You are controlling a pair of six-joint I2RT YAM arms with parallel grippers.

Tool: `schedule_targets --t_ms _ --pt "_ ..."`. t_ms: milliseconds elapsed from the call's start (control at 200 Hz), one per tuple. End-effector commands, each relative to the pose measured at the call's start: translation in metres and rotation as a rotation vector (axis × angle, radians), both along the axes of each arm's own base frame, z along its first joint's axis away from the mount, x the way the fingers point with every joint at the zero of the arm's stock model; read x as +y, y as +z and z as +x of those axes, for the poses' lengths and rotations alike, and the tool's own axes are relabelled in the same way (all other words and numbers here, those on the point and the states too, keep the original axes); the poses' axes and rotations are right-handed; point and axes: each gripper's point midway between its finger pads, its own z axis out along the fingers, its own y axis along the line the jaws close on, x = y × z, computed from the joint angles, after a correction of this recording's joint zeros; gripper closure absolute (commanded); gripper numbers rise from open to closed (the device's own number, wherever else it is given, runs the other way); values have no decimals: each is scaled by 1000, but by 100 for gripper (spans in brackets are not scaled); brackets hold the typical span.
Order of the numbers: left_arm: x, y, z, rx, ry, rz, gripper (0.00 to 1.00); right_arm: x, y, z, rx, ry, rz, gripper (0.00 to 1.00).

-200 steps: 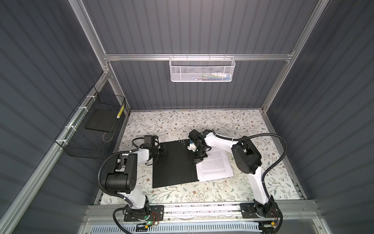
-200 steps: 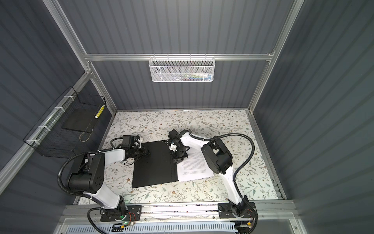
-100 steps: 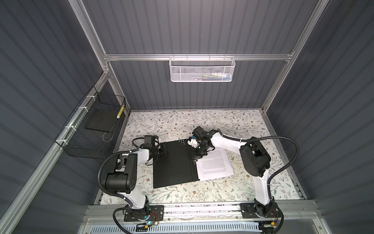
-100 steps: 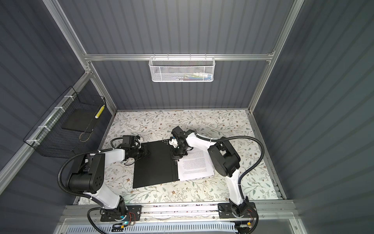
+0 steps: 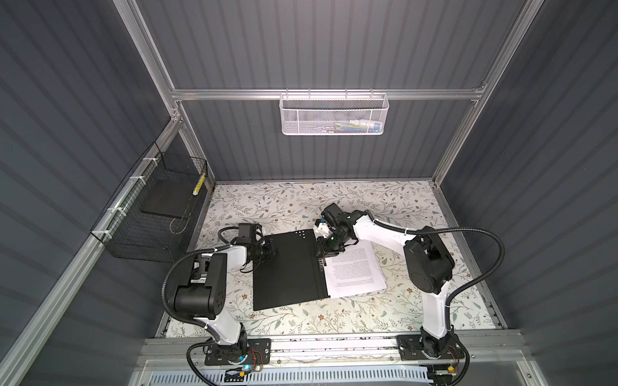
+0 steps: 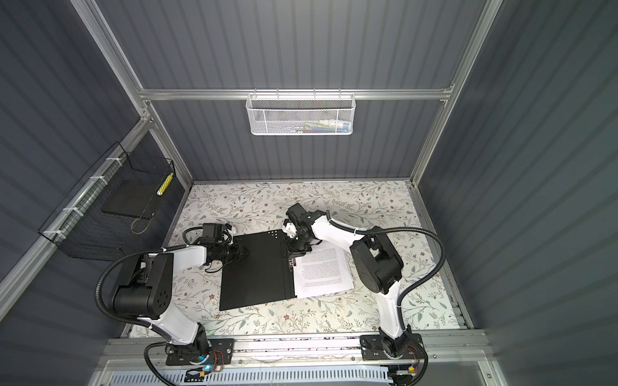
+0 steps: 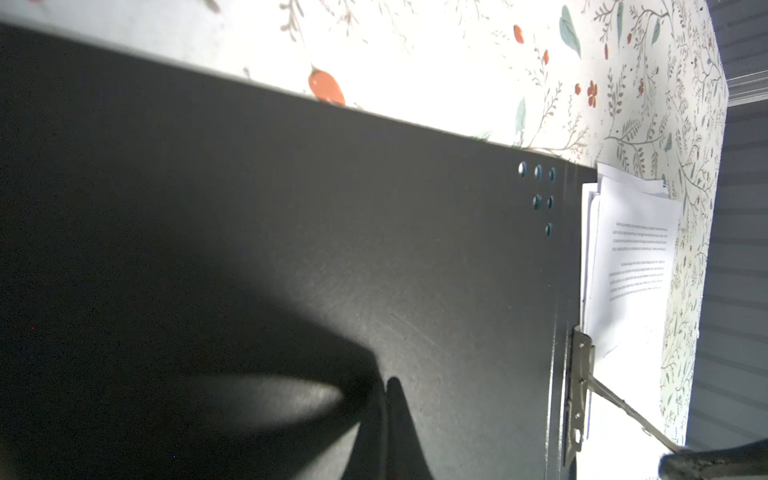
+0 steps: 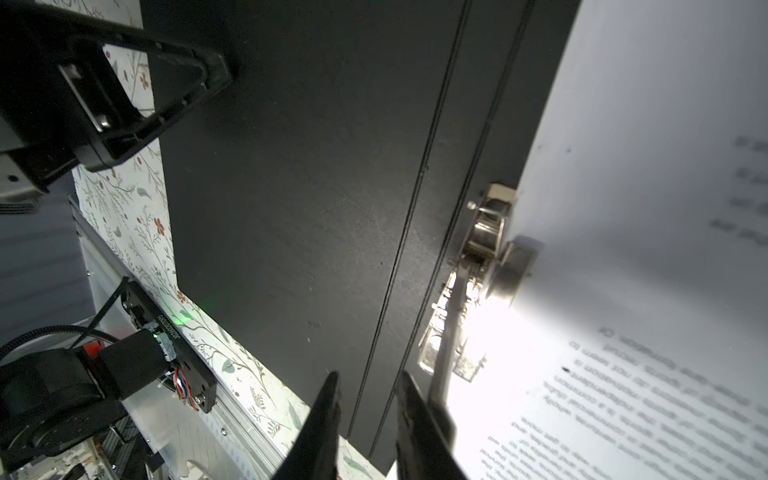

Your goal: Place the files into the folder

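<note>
I find the open folder lying flat on the table, just left of frame centre in both top views. The files lie immediately right of it, their left edge along its spine, where the metal clip touches them. The left gripper sits at the upper part of the folder's left edge. The right gripper stands over the spine, just above the clip in frame. A wire basket hangs at mid-left with a slab inside it. A mesh basket hangs at upper centre.
</note>
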Motion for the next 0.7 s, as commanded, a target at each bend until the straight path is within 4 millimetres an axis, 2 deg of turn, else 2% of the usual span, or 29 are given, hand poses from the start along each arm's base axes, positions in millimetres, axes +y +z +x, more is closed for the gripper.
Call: schedule_targets --t_ms 0,235,510,605,695 --pt "15 -45 -42 207 12 86 100 -16 5 9 -27 -36 -53 72" --pt "10 -11 -16 106 -10 70 100 -17 21 19 -79 -42 -43 71" --pt "13 -25 -18 135 -35 108 100 0 65 25 -120 -54 109 64" --pt "14 -27 -19 141 -41 116 100 -7 61 28 -104 -64 63 64" --pt "20 -30 -20 147 -27 152 100 -15 48 31 -65 -59 6 67"
